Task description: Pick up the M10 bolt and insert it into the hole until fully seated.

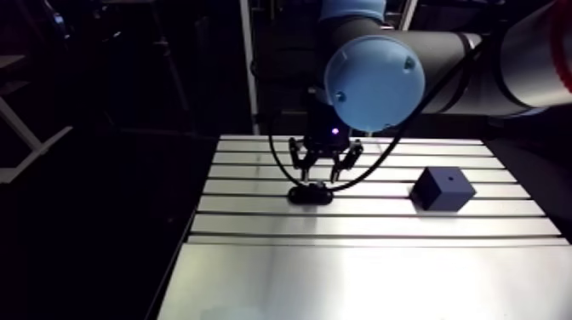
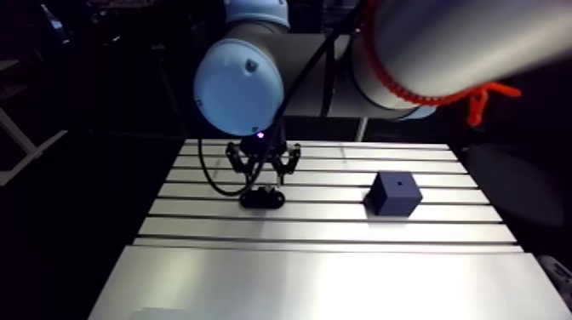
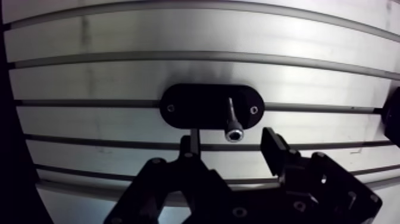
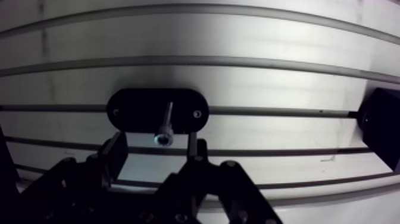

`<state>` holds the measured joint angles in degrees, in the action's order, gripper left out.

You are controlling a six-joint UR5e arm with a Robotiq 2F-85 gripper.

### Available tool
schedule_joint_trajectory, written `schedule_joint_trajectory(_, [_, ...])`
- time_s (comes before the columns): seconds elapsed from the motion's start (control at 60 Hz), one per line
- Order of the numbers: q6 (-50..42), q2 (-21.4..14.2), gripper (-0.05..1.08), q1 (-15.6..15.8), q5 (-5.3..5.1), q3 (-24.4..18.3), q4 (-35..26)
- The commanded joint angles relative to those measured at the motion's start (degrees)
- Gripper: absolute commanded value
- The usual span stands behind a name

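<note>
Slotted table (image 3: 119, 77), bolt (image 3: 233, 124) (upright) between jaws

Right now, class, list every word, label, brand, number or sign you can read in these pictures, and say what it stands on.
None can be read: no text, number or sign shows on the bolt, the black oval holder, the dark block, the slotted table or the claw.
</note>
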<state>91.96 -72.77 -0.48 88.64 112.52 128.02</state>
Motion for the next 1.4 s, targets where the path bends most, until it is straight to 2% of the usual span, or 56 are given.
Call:
schedule_joint_trajectory(0.017, [0.1, 0.3, 0.39, 0.0, 0.81, 0.0, 0.0])
schedule_joint_trajectory(0.033, [0.1, 0.5, 0.39, 0.0, 1.16, 0.0, 0.1])
schedule_joint_trajectory(0.117, [0.1, 0.7, 0.40, 0.0, 1.39, 0.0, 0.1])
schedule_joint_trajectory(1.4, [0.0, 1.4, 0.43, 0.0, 1.32, 0.3, 1.4])
